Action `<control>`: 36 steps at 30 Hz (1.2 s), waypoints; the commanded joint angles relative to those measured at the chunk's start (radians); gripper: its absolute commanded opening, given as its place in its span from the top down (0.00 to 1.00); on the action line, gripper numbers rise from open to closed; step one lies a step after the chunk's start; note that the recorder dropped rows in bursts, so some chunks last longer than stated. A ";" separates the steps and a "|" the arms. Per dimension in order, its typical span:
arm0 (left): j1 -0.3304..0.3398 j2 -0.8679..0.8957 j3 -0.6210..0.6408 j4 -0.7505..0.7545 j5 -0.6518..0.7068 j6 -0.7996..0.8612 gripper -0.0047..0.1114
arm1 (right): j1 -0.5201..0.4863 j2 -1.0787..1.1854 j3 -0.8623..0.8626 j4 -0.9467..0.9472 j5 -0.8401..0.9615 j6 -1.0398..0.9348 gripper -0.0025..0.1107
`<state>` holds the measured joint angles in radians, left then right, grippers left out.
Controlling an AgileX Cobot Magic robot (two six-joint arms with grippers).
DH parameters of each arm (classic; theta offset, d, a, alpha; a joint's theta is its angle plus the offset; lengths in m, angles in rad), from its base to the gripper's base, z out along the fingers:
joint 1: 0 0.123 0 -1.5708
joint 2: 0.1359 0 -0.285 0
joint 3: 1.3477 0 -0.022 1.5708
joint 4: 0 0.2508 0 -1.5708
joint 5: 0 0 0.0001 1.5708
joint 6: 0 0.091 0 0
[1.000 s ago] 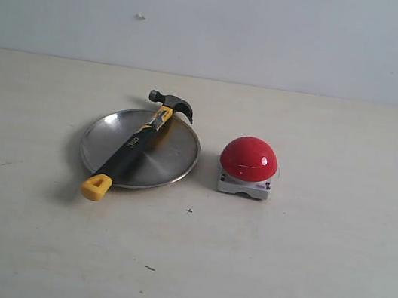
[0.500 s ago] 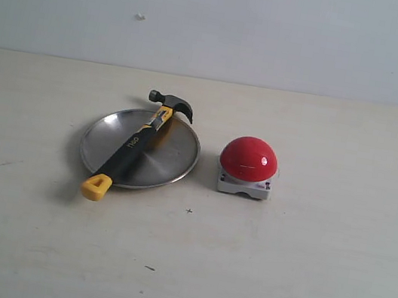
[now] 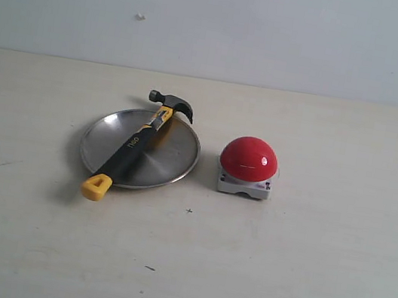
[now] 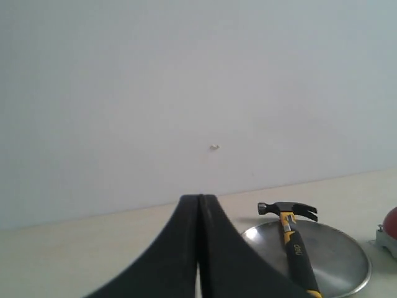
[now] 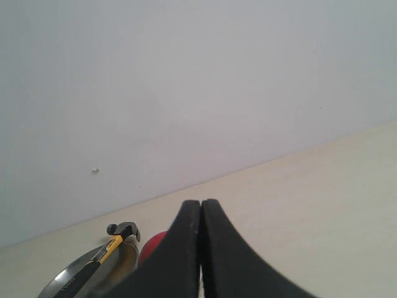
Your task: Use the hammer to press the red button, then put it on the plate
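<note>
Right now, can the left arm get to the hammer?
Probably yes. The hammer lies uncovered across the plate, nothing blocking it. The left tool is shut, so it must open first.

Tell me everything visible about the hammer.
The hammer is a small claw hammer: dark metal head, yellow neck, black handle with pale lettering, yellow butt. It lies slanted across the plate, head past the far rim, butt sticking out over the near rim. Only the plate visibly touches it; the red button stands apart.
</note>
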<state>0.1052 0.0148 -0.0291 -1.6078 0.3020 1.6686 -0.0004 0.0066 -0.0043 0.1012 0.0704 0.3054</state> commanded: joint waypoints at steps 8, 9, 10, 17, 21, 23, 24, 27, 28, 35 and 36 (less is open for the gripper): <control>0.003 -0.008 0.029 1.441 -0.099 -1.728 0.96 | -0.007 -0.007 0.004 -0.003 0.003 -0.007 0.98; 0.003 -0.008 0.029 1.441 -0.105 -1.728 0.96 | -0.007 -0.007 0.004 -0.003 0.003 -0.007 0.98; 0.003 -0.011 0.029 1.475 -0.072 -1.728 0.96 | -0.007 -0.007 0.004 -0.003 0.003 -0.007 0.98; 0.003 -0.015 0.029 1.715 -0.079 -1.937 0.96 | -0.007 -0.007 0.004 -0.003 0.003 -0.007 0.98; 0.003 -0.015 0.029 1.715 -0.079 -1.937 0.96 | -0.007 -0.007 0.004 -0.003 0.003 -0.007 0.98; 0.003 -0.015 0.029 1.715 -0.079 -1.937 0.96 | -0.007 -0.007 0.004 -0.003 0.003 -0.007 0.98; 0.003 -0.015 0.029 1.715 -0.079 -1.937 0.96 | -0.007 -0.007 0.004 -0.003 0.003 -0.007 0.98; 0.003 -0.015 0.029 1.715 -0.079 -1.937 0.96 | -0.007 -0.007 0.004 -0.003 0.003 -0.007 0.98; 0.003 -0.015 0.029 1.715 -0.079 -1.937 0.96 | -0.007 -0.007 0.004 -0.003 0.003 -0.007 0.98; 0.003 -0.015 0.029 1.715 -0.079 -1.937 0.96 | -0.007 -0.007 0.004 -0.003 0.003 -0.007 0.98; 0.003 -0.015 0.029 1.715 -0.079 -1.937 0.96 | -0.007 -0.007 0.004 -0.003 0.003 -0.007 0.98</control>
<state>0.1052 0.0059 -0.0036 0.1005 0.2269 -0.2613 -0.0004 0.0066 -0.0043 0.1012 0.0724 0.3054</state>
